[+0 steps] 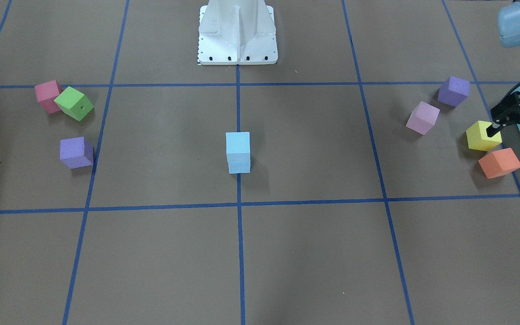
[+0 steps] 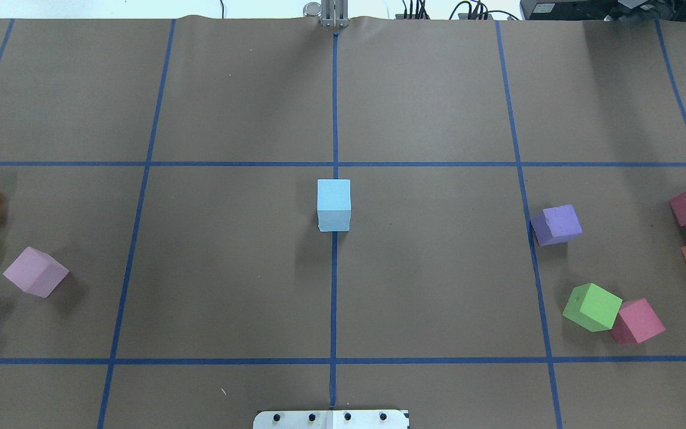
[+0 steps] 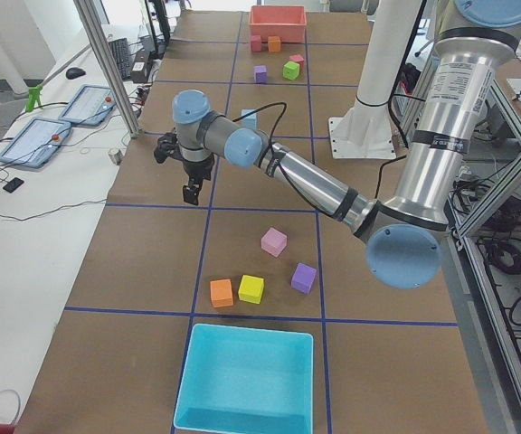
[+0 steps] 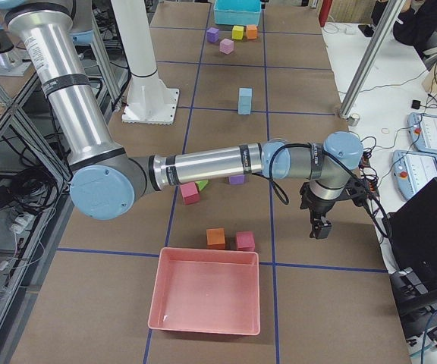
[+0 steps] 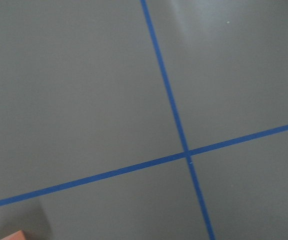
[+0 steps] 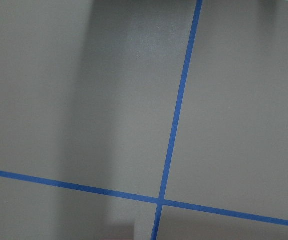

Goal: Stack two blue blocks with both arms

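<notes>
While looking over the counter [image 1: 160, 253], seeing the blue blocks [image 1: 238, 151] sitting one on top of the other, right on the centre tape line [image 1: 240, 253] in front of the white base mount [image 1: 237, 31], well apart from the purple cube [image 1: 76, 152]. Also spotting the left arm [image 3: 306, 181] stretching out toward the operators' edge, hanging above the counter with the left jaws standing wide and gripping nothing. Noticing the right arm [image 4: 211, 163] doing likewise at the other end, hovering beside the pink tray [image 4: 203, 296]; seeing the right jaws wide open and holding nothing in that side view.
</notes>
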`<state>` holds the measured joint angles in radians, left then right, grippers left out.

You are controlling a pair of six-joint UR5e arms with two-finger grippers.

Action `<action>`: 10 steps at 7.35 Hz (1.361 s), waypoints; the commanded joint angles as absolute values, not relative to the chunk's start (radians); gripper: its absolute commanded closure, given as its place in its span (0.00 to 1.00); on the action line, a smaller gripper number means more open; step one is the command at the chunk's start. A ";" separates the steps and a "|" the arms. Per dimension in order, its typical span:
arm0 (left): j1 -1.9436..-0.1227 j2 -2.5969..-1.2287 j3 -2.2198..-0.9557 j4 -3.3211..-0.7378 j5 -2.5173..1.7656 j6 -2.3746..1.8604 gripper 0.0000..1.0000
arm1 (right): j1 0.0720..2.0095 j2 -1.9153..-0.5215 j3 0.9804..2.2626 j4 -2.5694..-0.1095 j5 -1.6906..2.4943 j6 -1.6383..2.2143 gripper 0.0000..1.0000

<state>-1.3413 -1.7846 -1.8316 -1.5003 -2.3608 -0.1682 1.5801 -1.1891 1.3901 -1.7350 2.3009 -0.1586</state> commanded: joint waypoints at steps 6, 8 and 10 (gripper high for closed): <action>-1.540 -1.750 -1.633 -1.502 -2.359 0.170 0.03 | 1.559 -1.189 1.402 -1.733 2.293 -0.156 0.00; -1.571 -1.753 -1.600 -1.503 -2.355 0.236 0.03 | 1.554 -1.190 1.399 -1.710 2.292 -0.156 0.00; -1.585 -1.755 -1.597 -1.503 -2.355 0.242 0.03 | 1.552 -1.189 1.401 -1.704 2.292 -0.156 0.00</action>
<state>-1.5764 -1.7535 -1.6025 -1.5023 -2.3548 0.2349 1.5534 -1.1895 1.4005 -1.7079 2.2919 -0.1565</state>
